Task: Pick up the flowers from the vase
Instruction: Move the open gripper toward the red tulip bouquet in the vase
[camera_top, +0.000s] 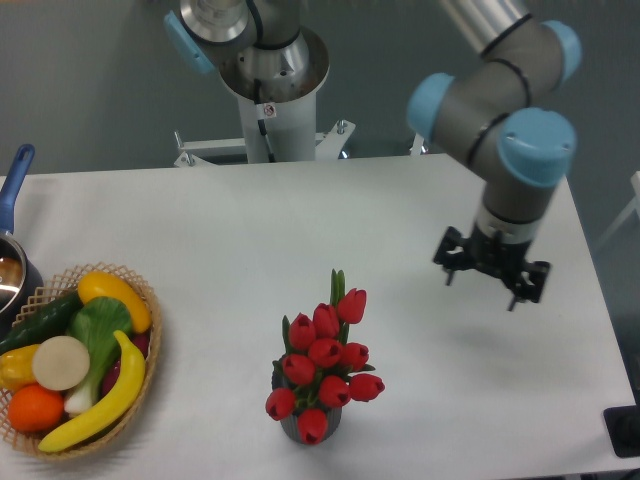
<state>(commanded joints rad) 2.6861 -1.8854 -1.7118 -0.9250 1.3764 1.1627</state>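
A bunch of red tulip flowers (324, 362) with green leaves stands upright in a small dark grey vase (296, 426) near the front middle of the white table. Only the vase's lower front shows beneath the blooms. My gripper (490, 282) hangs above the table to the right of the flowers and somewhat behind them, well apart from them. Its two fingers are spread wide with nothing between them.
A wicker basket (150, 372) of toy fruit and vegetables sits at the front left. A pot with a blue handle (14, 182) is at the left edge. The arm's base column (270, 100) stands behind the table (420, 200).
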